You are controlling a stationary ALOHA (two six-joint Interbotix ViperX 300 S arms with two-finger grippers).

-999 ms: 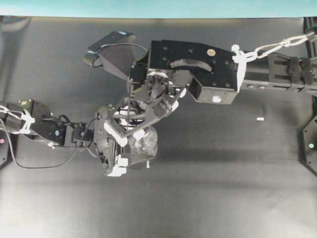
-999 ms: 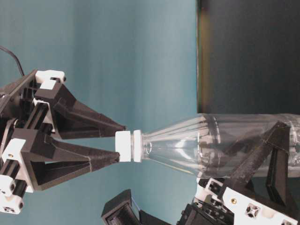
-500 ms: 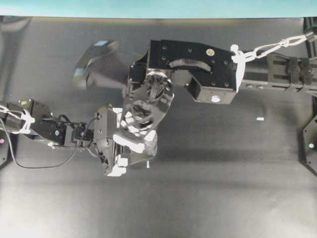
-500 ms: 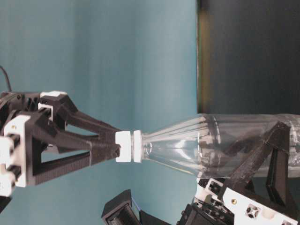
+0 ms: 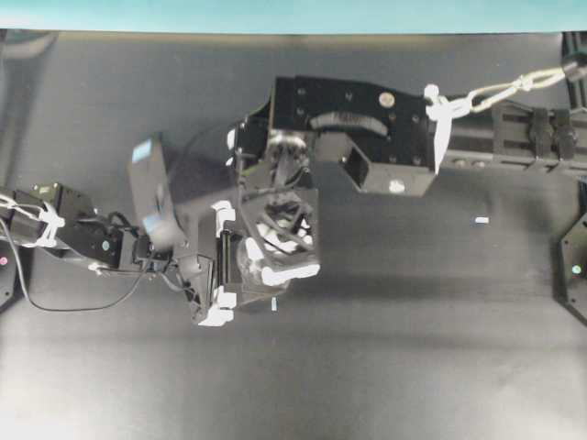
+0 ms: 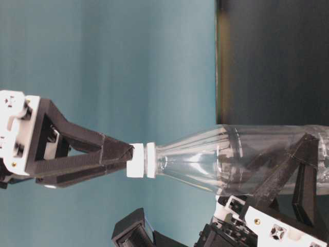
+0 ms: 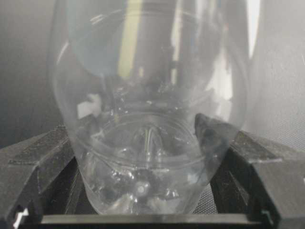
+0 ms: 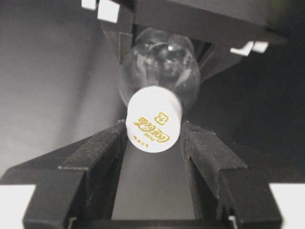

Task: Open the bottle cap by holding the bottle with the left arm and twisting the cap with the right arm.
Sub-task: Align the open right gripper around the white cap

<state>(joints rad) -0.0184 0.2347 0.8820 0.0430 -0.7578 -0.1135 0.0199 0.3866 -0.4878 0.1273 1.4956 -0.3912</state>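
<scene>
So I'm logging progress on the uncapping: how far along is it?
Done: the left gripper is clamped on the bottle near its base. In hand: the right gripper is shut on the bottle cap, mid-twist. Left: the cap sits against the neck ring, so it must be unscrewed and lifted off.

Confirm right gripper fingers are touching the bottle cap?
Touching. Right wrist view shows both fingers of the right gripper pressed against the bottle cap sides, no gap.
</scene>
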